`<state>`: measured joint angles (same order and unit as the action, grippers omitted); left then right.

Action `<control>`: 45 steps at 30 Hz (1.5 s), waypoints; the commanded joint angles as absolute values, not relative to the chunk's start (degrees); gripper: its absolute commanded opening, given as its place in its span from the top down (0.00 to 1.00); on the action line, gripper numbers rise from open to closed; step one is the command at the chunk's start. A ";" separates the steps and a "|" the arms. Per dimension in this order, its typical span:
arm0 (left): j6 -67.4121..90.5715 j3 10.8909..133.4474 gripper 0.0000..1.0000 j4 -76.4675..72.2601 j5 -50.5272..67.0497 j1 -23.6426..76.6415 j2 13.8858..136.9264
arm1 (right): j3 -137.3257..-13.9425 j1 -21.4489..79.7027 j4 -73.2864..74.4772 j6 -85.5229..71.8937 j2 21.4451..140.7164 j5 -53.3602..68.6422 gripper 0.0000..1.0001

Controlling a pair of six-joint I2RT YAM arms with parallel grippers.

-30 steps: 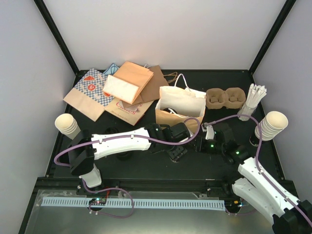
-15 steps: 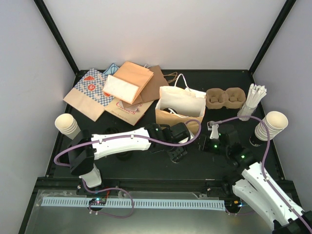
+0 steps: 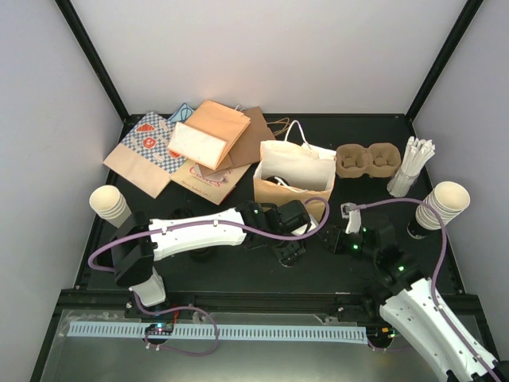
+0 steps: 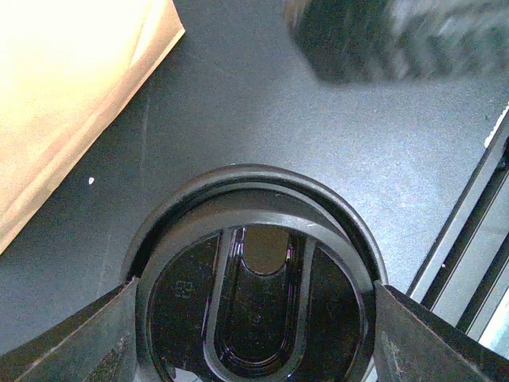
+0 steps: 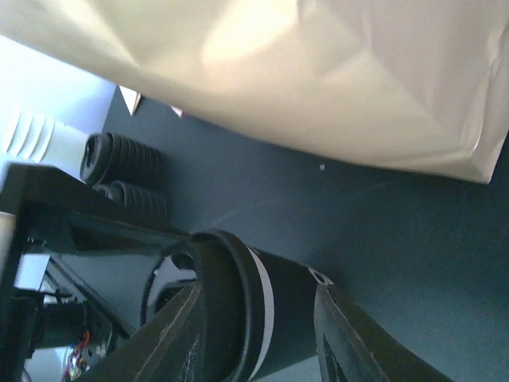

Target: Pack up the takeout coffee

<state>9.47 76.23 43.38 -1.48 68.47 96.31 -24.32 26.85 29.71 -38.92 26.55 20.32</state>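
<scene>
**A:** Black tabletop (image 3: 238,274), white walls round it. Read the overhead view as a clock, arm bases at 6. Where is the coffee?

**B:** Near the centre, a touch toward 6. One coffee cup (image 5: 278,310) stands upright under its black lid (image 4: 254,318). The left gripper (image 3: 286,245) is closed on it from above, fingers (image 4: 71,350) pressed against either side of the lid's rim.

**A:** And the other arm?

**B:** The right gripper (image 3: 330,237) sits at the cup's 3 o'clock, near it. Its jaws are partway apart with nothing in them.

**A:** What worries you?

**B:** The hold looks to be up at the lid. On a lift the lid could pop off, and the cup would drop and spill. The open paper bag (image 3: 274,193), at the cup's 12, stands with nothing steadying it. A cup going in could catch its rim and push it over. The right gripper is also close enough to get clipped.

**A:** Containers?

**B:** Something dark shows inside the bag, but I cannot tell what. The pulp carrier (image 3: 367,158), at the bag's 3, has two wells that both look empty. White straws (image 3: 415,155) stand farther out at 3. Lidless cup stacks sit at the table's 9 (image 3: 109,203) and 3 (image 3: 444,204).
</scene>
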 commanded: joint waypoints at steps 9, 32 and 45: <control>7.43 74.05 0.28 46.19 1.41 68.82 97.38 | -19.96 26.54 22.24 -40.37 32.22 28.15 0.61; 7.05 74.09 0.28 45.96 1.41 68.71 97.82 | -16.38 26.54 14.60 -43.51 37.28 31.55 0.76; 6.94 73.87 0.28 45.45 1.92 68.80 97.97 | -15.85 26.54 11.14 -44.41 43.56 32.87 0.77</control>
